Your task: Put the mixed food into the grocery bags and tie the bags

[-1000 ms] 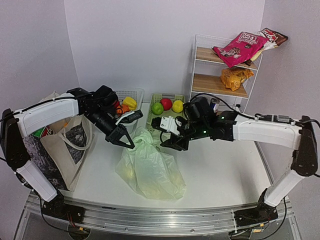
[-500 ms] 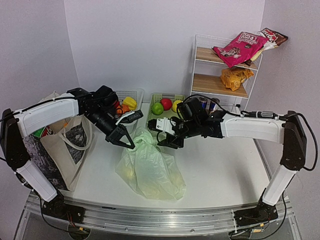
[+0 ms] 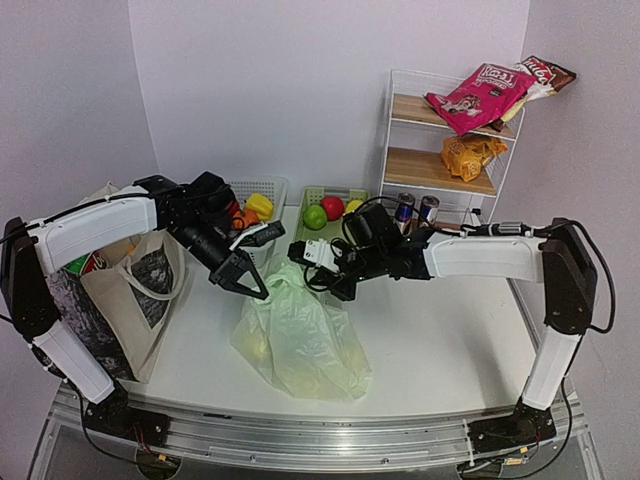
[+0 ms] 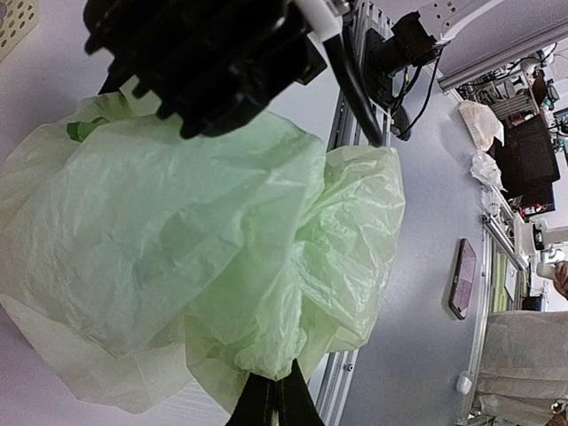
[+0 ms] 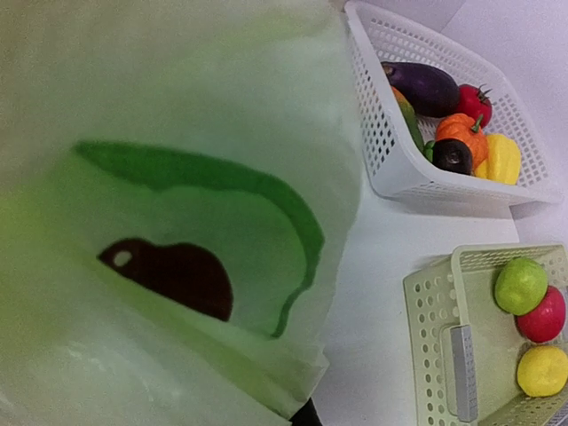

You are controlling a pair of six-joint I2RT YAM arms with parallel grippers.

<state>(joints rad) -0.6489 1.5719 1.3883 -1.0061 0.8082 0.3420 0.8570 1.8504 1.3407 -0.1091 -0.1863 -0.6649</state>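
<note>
Below and between both sets of fingers, bag slumps on surface. Its bunched edge sits pinched tight in left fingers; right fingers clamped on top film.

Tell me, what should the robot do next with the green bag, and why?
Probably draw the two pinched bits together and cross them, starting a knot: the left end effector and right end effector both look shut on the pale-green bag.
</note>
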